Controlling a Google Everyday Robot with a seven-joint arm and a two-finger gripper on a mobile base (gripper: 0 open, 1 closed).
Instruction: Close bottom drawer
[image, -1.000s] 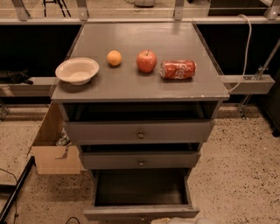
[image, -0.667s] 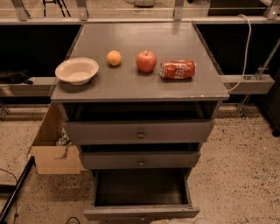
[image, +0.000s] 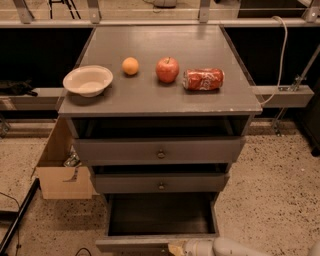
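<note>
Bottom drawer (image: 162, 220) is pulled far out of the cabinet (image: 80, 131), lowest of 3, w/ its dark inside open to view from above. Its front panel runs along the bottom edge of the view. Middle drawer (image: 161, 183) and top drawer (image: 159, 150) each sit a little way out, w/ a dark gap above each front and a small round knob at centre.

Gripper (image: 175, 248) is at the very bottom of the view, touching or just beside the bottom drawer's front panel, right of centre. The pale arm (image: 225, 247) comes in from the lower right. Can't tell whether the gripper is open or closed, or whether it has hold of anything.

On the worktop (image: 160, 45), in a row L to R: pale bowl (image: 88, 80) upright near the left edge, orange (image: 130, 65), apple (image: 167, 69), red can (image: 203, 79) on its side. All are apart from each other.

Cardboard box (image: 62, 172) stands open on the floor (image: 270, 190), tight against the cabinet's left side. Contents are too unclear to name. There's bare speckled floor to the right of the drawers. A white cable (image: 281, 55) hangs at upper right.
</note>
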